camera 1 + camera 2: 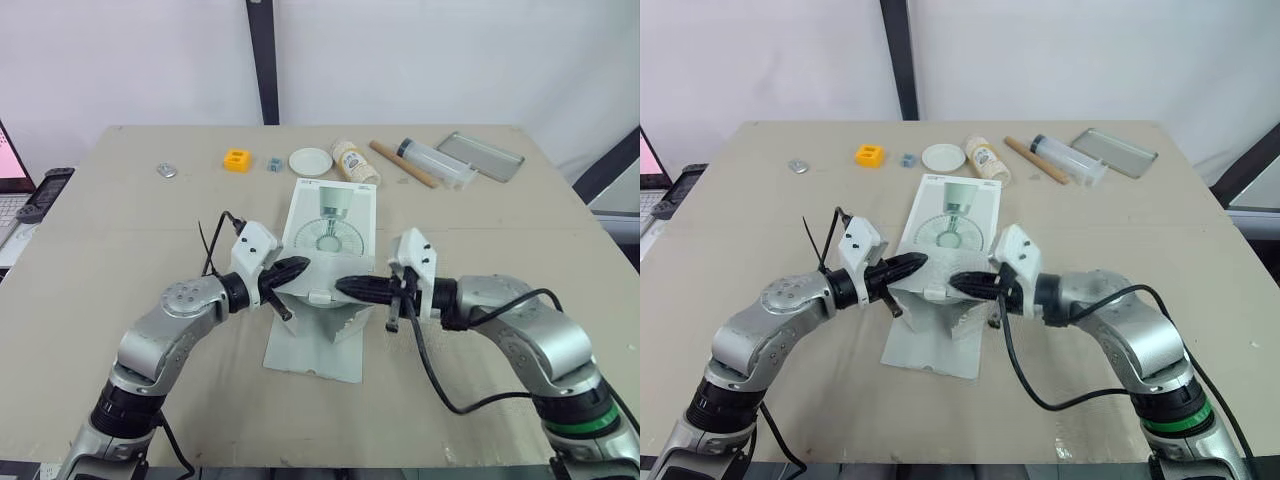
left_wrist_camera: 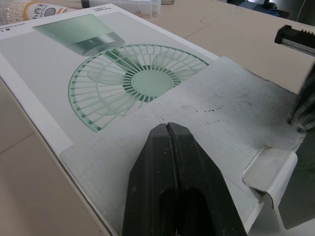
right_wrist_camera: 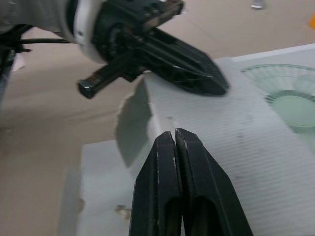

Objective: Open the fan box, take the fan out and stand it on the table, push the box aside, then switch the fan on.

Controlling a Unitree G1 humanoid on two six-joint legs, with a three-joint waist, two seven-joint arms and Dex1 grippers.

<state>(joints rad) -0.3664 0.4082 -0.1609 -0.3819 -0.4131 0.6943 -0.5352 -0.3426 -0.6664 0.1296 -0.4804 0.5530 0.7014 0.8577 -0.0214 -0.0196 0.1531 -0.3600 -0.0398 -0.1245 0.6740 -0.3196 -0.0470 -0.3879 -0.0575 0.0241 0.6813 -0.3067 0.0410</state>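
Observation:
The white fan box [image 1: 335,215], with a green fan printed on top, lies flat in the middle of the table. Its near end is open: a long flap [image 1: 312,350] lies on the table towards me, and an inner flap [image 2: 221,98] is folded back over the printed top. My left gripper [image 1: 303,266] is shut, and its tip rests on that inner flap at the box's near edge. My right gripper [image 1: 342,287] is also shut and points at the same edge from the other side. The two tips are a few centimetres apart. The fan itself is hidden.
Along the table's far side lie a yellow block [image 1: 236,159], a white lid [image 1: 310,160], a bottle of beads [image 1: 355,160], a wooden rod [image 1: 403,163], a clear tube [image 1: 437,162] and a metal tray [image 1: 481,155]. A handheld game console sits off the left edge.

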